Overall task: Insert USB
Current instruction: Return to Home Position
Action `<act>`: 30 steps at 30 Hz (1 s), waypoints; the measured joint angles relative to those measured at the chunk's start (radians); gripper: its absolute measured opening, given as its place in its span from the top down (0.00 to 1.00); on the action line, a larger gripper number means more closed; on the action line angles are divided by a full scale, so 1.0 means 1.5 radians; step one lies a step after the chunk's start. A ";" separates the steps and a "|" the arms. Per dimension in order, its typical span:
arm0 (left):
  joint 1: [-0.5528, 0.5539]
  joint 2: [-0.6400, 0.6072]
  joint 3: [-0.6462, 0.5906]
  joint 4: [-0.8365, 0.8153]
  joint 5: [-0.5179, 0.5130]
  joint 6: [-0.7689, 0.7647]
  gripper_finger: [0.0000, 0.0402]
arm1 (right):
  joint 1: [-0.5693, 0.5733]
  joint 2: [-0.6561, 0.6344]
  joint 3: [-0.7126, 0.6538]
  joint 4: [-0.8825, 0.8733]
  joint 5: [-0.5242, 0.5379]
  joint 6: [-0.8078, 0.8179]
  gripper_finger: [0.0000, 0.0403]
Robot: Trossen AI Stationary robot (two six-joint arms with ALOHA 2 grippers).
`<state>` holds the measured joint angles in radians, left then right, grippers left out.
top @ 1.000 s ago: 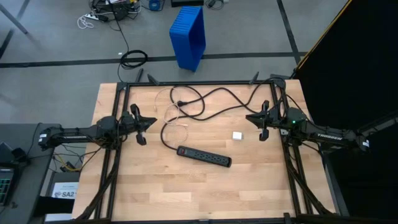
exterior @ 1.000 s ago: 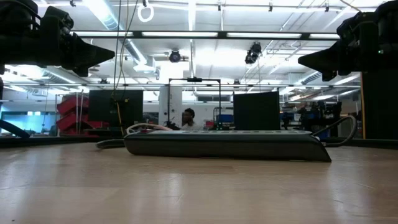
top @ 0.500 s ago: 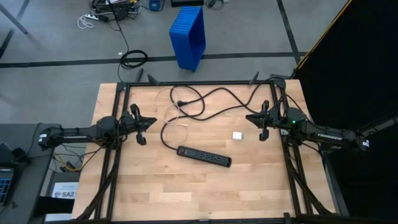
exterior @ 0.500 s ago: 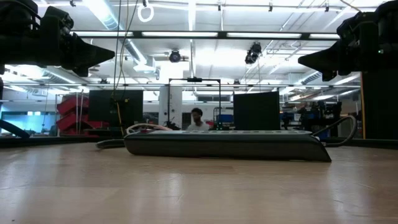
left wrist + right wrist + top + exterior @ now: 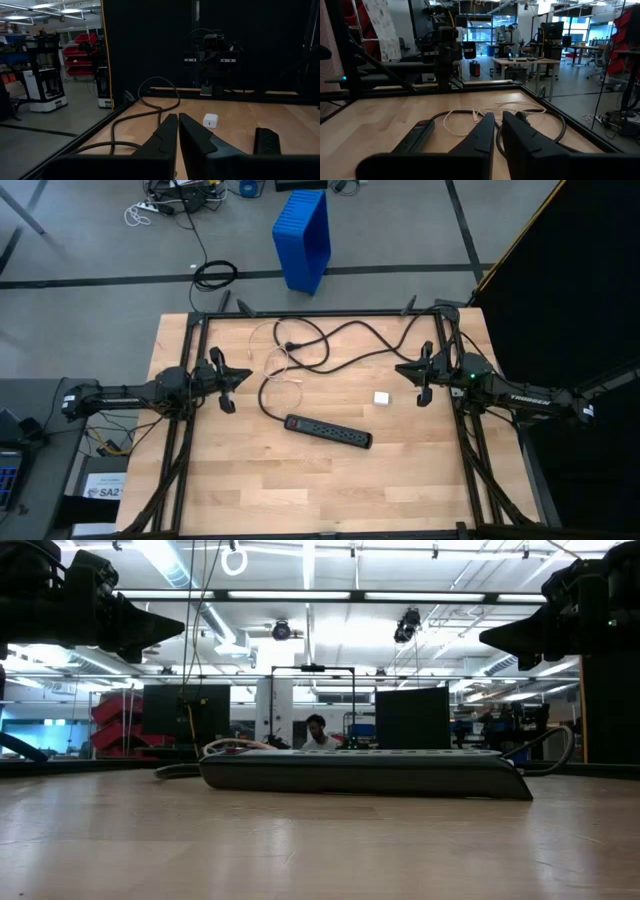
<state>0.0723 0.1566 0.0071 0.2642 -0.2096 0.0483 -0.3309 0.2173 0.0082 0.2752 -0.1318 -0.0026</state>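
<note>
- L end effector (image 5: 232, 380) hangs over the left edge of the surface (image 5: 300, 490), pointing in toward the middle. In the left wrist view its fingers (image 5: 167, 131) sit nearly together w/ only a sliver of gap, and nothing is held.
- R end effector (image 5: 415, 375) is over the right edge, facing the left one across the surface. In the right wrist view its fingers (image 5: 482, 131) are likewise drawn close w/ a narrow slit between them, nothing gripped.
- USB (image 5: 277, 358) is a thin pale cable lying loose in small loops on the surface, left of centre toward the far side. It's nearer the L arm but apart from both end effectors. The plug end is too small to make out. It also shows as a whitish loop in the right wrist view (image 5: 462, 109).
- Black power strip (image 5: 328, 431) lies flat at a slant near the middle, nearer the front than the USB. Its thick black cord (image 5: 350, 340) curls off toward the far edge and crosses the USB loops.
- Small white charger adapter (image 5: 382, 397) sits alone on the wood between the strip and the R end effector, touching neither.
- Low view: strip (image 5: 360, 772) fills the centre, w/ a person (image 5: 316, 730) far off in the room behind it.
- Blue bin (image 5: 303, 238) stands on the floor beyond the surface.
</note>
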 joint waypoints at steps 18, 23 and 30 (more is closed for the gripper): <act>0.000 0.000 0.000 0.000 0.001 0.000 1.00 | 0.000 0.000 0.000 0.000 0.000 0.000 0.97; 0.000 0.000 0.000 0.000 0.001 0.000 1.00 | 0.000 0.000 0.000 0.000 0.000 0.000 0.97; 0.000 0.000 0.000 0.000 0.001 0.000 1.00 | 0.000 0.000 -0.001 0.000 0.000 0.000 0.99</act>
<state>0.0722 0.1566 0.0067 0.2643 -0.2089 0.0479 -0.3309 0.2173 0.0074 0.2752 -0.1318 -0.0025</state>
